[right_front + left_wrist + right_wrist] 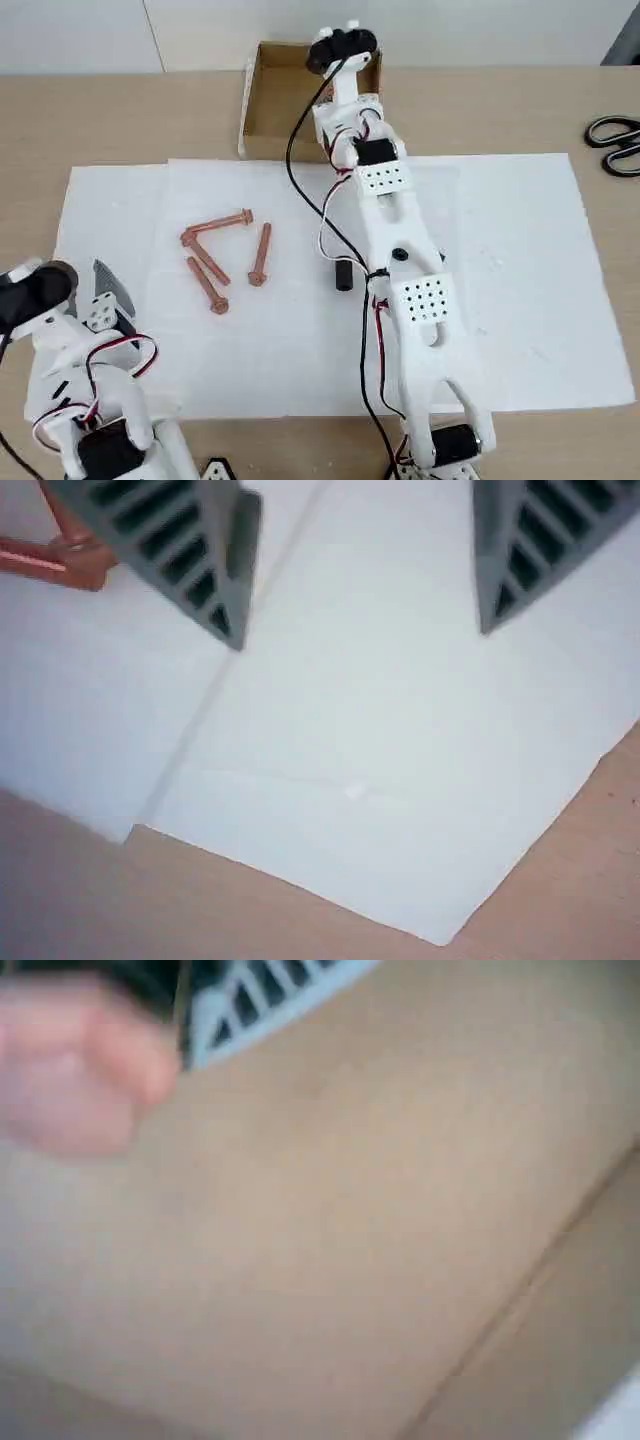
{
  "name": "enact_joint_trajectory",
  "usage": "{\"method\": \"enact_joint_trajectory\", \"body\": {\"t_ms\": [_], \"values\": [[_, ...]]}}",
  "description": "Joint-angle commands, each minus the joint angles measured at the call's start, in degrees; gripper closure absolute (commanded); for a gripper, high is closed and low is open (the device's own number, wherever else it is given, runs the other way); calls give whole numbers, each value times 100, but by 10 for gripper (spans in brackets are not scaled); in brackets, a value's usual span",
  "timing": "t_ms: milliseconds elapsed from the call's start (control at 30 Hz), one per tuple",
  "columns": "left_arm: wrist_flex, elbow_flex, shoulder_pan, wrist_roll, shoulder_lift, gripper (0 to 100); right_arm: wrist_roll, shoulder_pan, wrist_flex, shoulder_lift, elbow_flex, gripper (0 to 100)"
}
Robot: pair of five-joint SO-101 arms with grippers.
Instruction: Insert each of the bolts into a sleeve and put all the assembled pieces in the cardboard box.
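While our left tool (360,632) hangs spread apart, we count four bolts (207,258) and one sleeve (343,275). For our right tool (341,49), we cannot tell.

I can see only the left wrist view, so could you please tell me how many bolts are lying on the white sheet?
Observer: Four bolts lie loose on the white sheet, just beyond the left gripper.
Operator: Thank you. Could you also tell me where the right gripper is?
Observer: The right gripper is over the cardboard box, at the far side of the table.
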Motion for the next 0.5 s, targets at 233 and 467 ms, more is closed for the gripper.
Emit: {"method": "enact_joint_trajectory", "body": {"t_ms": [233, 467], "values": [[273, -84, 501, -255, 0, 756, 62, -13, 725, -171, -1354, 887], [308, -549, 510, -633, 615, 755, 62, -4, 1692, -180, -2444, 887]]}}
